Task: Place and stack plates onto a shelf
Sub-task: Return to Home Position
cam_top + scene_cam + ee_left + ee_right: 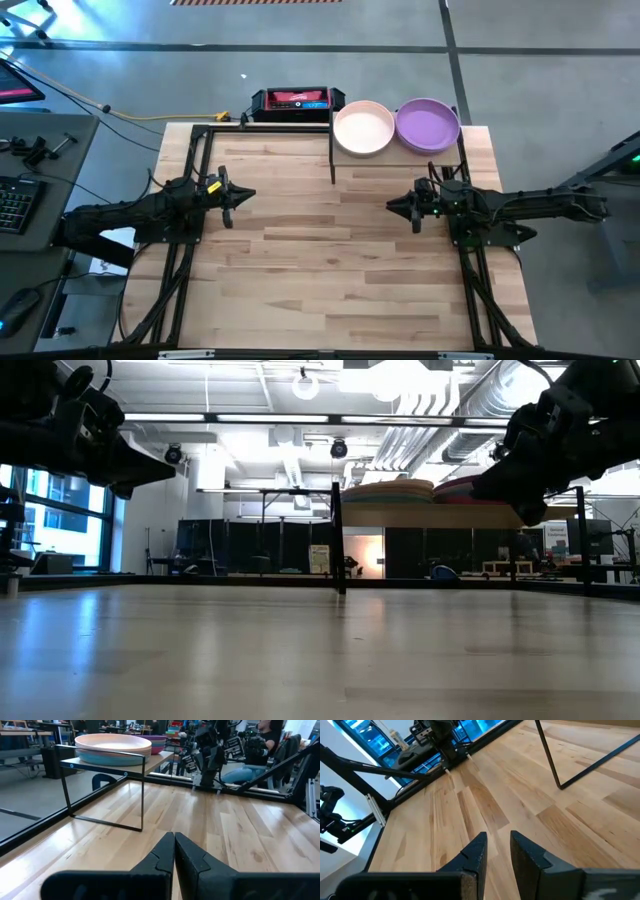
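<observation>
Matte plates (363, 130), light-wood shelf (430, 516), thin black metal posts (143, 795)

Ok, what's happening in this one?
Nothing is being handled at this moment. The plates sit in two stacks on the shelf, one topped by a pale plate, the other by a purple plate. The left arm and right arm hover above the table, away from the shelf, each holding nothing. The left jaws are shut and the right jaws are slightly apart.
</observation>
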